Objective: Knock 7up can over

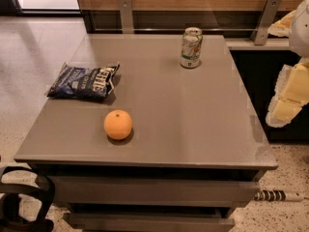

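Note:
The 7up can (191, 48) stands upright near the far edge of the grey table (193, 124), right of centre. It has a whitish body with green and red markings and a silver top. My gripper (286, 105) hangs at the right edge of the view, off the table's right side and above the floor. It is well to the right of the can and nearer to me, not touching it or anything else.
An orange (118, 124) sits on the table near its front left. A dark blue chip bag (84, 81) lies at the left. A wooden wall with metal brackets (126, 13) runs behind the table. Drawers (145, 190) are below the tabletop.

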You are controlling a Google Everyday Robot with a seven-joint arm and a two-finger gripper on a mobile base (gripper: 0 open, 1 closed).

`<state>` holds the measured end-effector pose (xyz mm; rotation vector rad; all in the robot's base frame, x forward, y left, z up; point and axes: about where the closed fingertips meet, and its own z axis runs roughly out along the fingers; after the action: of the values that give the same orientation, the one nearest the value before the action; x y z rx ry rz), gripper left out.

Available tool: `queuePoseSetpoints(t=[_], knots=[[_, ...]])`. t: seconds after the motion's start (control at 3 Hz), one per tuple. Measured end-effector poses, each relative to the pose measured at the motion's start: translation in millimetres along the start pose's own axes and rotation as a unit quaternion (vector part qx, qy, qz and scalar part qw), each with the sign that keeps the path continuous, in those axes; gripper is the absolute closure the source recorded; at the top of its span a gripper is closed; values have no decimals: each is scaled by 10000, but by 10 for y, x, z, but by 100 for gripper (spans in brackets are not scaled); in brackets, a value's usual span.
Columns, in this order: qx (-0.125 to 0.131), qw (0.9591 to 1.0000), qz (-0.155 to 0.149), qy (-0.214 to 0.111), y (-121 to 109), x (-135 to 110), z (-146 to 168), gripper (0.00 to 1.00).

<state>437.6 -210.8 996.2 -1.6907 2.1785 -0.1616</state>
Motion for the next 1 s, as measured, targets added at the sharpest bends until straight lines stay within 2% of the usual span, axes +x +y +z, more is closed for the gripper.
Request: queuePoseSetpoints(t=[0.33, 0.67, 1.0], knots=[[69, 10000, 28, -53, -59, 1, -7, 0], [330, 9974, 482, -433, -266, 150, 104, 0], [780, 9854, 1076, -1069, -617, 313, 239, 0]])
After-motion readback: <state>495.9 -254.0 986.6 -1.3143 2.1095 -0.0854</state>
